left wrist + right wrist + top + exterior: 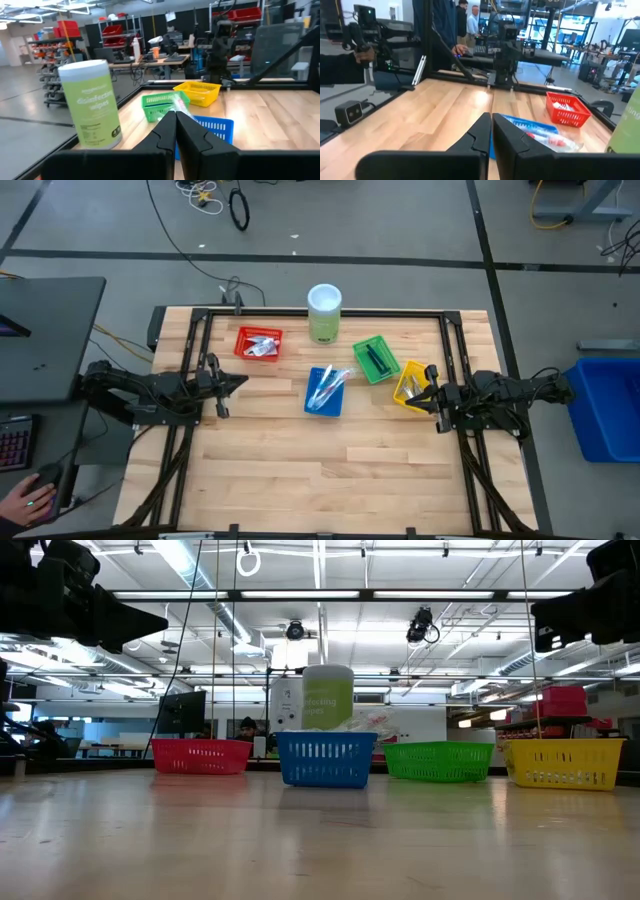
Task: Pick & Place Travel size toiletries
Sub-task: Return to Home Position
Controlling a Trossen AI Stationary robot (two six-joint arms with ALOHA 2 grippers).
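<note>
My left jaws hang closed and empty over the left side of the tabletop (pixel 320 470). My right jaws, also closed on nothing, hang at the right, just beside the yellow basket (pixel 400 396). The travel size toiletries lie sorted across the frame's middle: white tubes (pixel 262 347) in the red basket (pixel 258 330), toothbrushes (pixel 328 387) in the blue basket (pixel 322 414), a dark razor (pixel 375 359) in the green basket (pixel 392 373), and silvery pieces (pixel 415 383) in the yellow one. I judge them all light and slick. Each wants a firm pinch across its middle.

Black jointed arms (pixel 150 395), tapered black tools (pixel 175 117)
</note>
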